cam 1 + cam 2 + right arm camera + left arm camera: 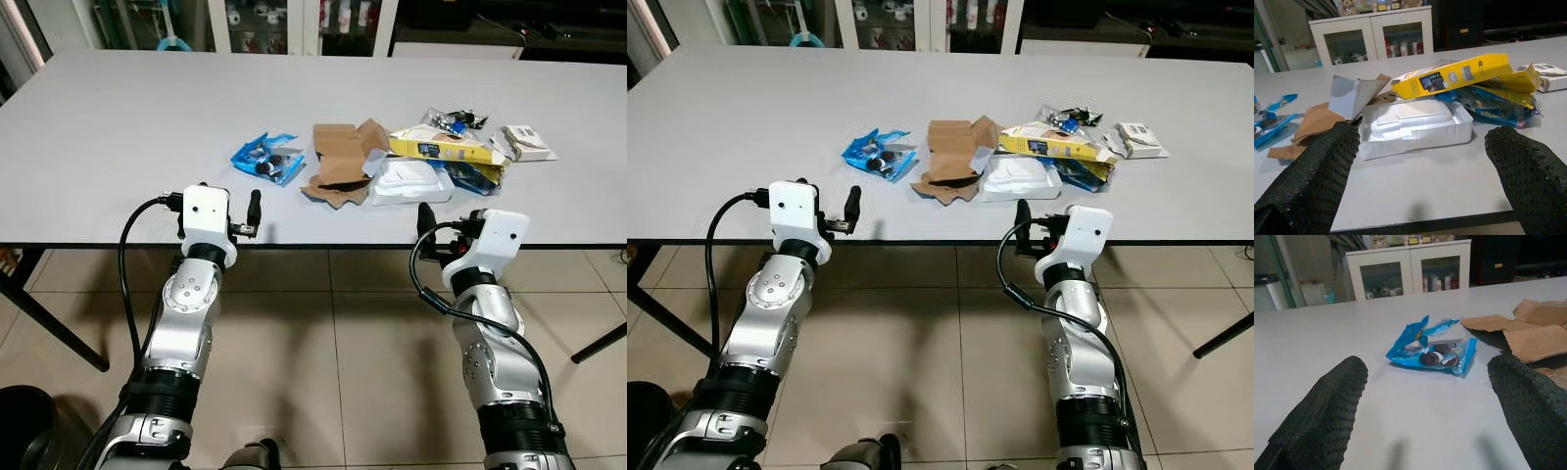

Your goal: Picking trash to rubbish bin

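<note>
We stand at the near edge of a long grey counter (118, 117), both arms raised toward it. Our left gripper (1430, 421) hovers just above the counter's near edge with its jaws apart, the two black fingers (1322, 416) framing a torn blue snack wrapper (1432, 348) that lies a little way in on the counter, dark round biscuits showing inside it. Our right gripper (1420, 191) sits at the counter's near edge too, jaws apart and holding nothing, pointed at a white foam tray (1415, 126) near the edge. The trash lies together in a loose pile toward the middle of the counter: torn brown cardboard (341, 162) sits between the blue wrapper and the foam tray, touching the tray's left side; a yellow box (441, 147) rests tilted across the tray's far side, with crumpled blue and yellow packaging (1498, 100) under and beside it. A small white box (524, 142) lies just to the right of the pile, and a dark crinkled wrapper (453, 119) sits behind the yellow box. On the tiled floor (333, 323) at our lower left we see the dark rounded rim of a rubbish bin (24, 431), well apart from the trash. White glass-fronted cabinets (1410, 269) stand beyond the far side of the counter.
</note>
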{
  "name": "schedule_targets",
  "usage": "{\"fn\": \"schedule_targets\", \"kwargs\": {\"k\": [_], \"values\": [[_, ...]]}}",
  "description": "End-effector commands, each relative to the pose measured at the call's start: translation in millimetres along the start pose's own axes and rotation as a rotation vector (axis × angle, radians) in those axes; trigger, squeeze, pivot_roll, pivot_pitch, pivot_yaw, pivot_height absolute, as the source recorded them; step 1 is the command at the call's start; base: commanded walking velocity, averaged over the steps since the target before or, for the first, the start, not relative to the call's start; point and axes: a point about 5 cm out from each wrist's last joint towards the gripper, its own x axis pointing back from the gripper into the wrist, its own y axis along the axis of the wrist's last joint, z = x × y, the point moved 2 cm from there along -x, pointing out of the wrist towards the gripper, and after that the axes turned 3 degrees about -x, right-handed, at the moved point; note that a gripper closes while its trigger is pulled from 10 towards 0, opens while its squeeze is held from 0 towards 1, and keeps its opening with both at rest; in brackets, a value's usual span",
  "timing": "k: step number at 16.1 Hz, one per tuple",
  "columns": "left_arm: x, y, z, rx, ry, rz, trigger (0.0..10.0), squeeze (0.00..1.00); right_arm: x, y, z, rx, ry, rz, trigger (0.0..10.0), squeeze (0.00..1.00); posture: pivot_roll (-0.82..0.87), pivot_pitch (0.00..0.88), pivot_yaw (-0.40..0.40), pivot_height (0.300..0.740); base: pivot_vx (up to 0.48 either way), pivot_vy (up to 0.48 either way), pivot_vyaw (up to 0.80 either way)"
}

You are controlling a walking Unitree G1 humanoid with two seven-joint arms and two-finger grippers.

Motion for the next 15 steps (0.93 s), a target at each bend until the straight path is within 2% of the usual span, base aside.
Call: {"fn": "schedule_targets", "kwargs": {"k": [1,3,12,15], "values": [[-1.0,2.8,-0.5,-0.027,-0.011,-0.006,10.0,0.00,0.9,-2.3,-0.8,-0.003,-0.002,0.016,10.0,0.00,0.00,0.069,-0.016,0.740,0.000,0.000,0.00],[-1.1,2.8,-0.2,-0.053,-0.010,-0.008,10.0,0.00,1.3,-3.1,0.2,-0.002,0.002,0.018,10.0,0.00,0.00,0.062,-0.014,0.740,0.000,-0.152,0.00],[-2.0,3.4,-1.4,-0.050,-0.013,-0.005,10.0,0.00,1.6,-4.5,3.1,-0.007,0.011,0.021,10.0,0.00,0.00,0.065,-0.010,0.740,0.000,-0.448,0.00],[-1.8,4.1,1.8,-0.027,0.005,-0.014,10.0,0.00,1.3,-5.3,3.0,-0.009,0.013,0.028,10.0,0.00,0.01,0.073,-0.014,0.740,0.000,0.000,0.00]]}}
